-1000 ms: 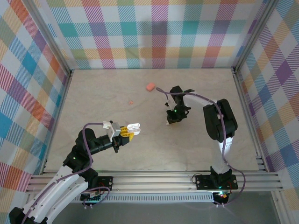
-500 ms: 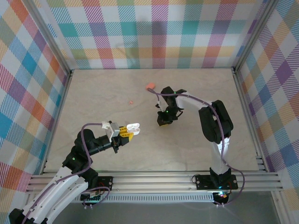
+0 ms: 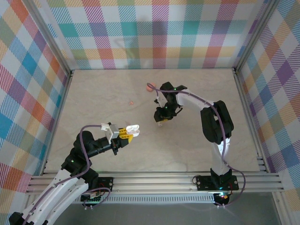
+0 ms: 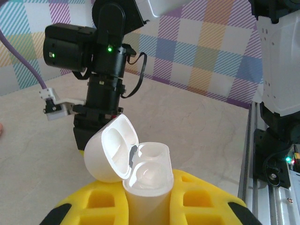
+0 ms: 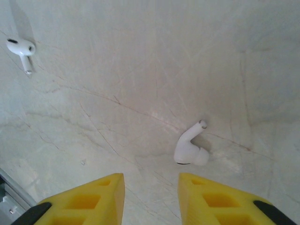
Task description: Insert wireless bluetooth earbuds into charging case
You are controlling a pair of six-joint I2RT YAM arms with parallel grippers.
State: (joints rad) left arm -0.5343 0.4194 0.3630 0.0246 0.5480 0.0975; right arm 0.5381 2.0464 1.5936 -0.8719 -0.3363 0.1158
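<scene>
Your left jaws are clamping the lid-open white plastic charging case (image 4: 146, 176), while your right jaws are hanging parted, empty, just before a white stemmed earbud (image 5: 189, 150) lying on the pale counter (image 5: 140, 70).

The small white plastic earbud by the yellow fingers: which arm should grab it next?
Right, likely. The right gripper hovers open near that earbud; the left gripper grips the open white charging case.
</scene>
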